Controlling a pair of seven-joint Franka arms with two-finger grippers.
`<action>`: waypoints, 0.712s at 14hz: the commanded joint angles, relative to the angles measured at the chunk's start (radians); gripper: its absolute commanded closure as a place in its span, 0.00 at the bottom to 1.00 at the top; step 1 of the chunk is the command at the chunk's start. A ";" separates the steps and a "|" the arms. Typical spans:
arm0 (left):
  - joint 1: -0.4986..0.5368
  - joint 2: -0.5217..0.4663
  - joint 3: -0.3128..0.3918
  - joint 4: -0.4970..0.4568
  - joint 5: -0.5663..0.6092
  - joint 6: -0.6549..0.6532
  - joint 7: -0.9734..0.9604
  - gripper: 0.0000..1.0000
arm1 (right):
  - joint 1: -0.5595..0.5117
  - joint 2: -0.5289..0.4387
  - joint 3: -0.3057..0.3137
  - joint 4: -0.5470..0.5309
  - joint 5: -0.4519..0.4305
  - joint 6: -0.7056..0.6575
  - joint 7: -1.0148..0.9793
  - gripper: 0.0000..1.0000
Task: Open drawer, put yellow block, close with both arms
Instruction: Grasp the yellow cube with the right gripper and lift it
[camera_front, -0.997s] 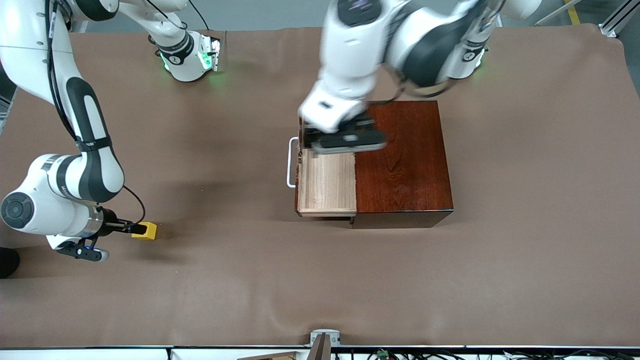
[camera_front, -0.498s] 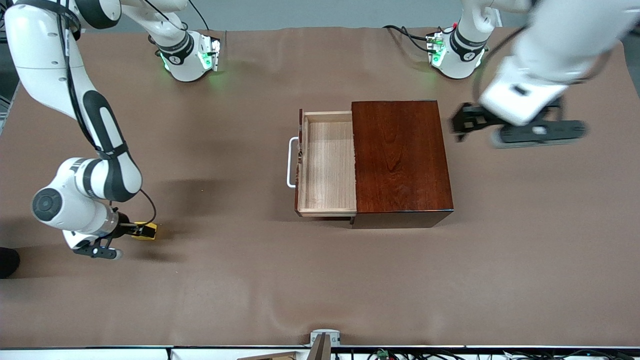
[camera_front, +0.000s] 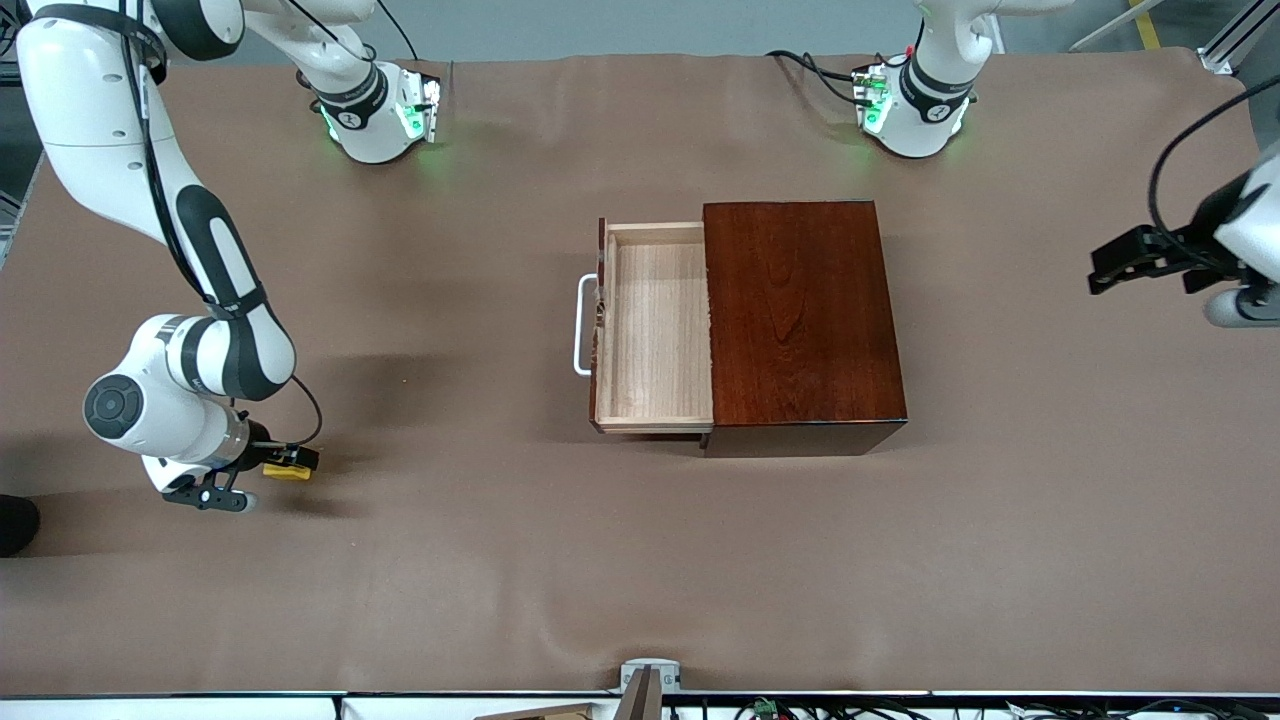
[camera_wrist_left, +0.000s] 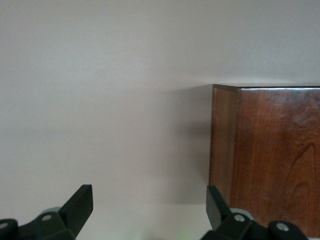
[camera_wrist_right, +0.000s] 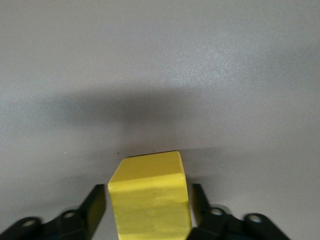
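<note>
Yellow block (camera_front: 287, 468) sits on the table (camera_front: 640, 560) near the right arm's end, between the right gripper's (camera_front: 290, 462) 2 fingers, which flank it without clearly clamping. It looks light, rigid, smooth-sided; flat side faces suit gripping. Left gripper (camera_wrist_left: 150, 210) hangs open beside the box (camera_front: 805, 315).

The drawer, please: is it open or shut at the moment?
Open: the drawer is pulled out of the box, its pale, empty tray showing.
</note>
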 joint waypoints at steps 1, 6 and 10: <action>0.001 -0.035 -0.013 -0.043 -0.012 0.012 0.005 0.00 | -0.005 -0.012 0.002 -0.004 -0.006 -0.002 -0.047 0.93; 0.001 -0.090 -0.023 -0.127 -0.012 0.071 0.044 0.00 | -0.038 -0.026 0.001 0.021 -0.006 -0.004 -0.321 0.99; 0.003 -0.092 -0.021 -0.127 -0.013 0.073 0.072 0.00 | -0.030 -0.079 0.002 0.036 -0.006 -0.032 -0.463 0.98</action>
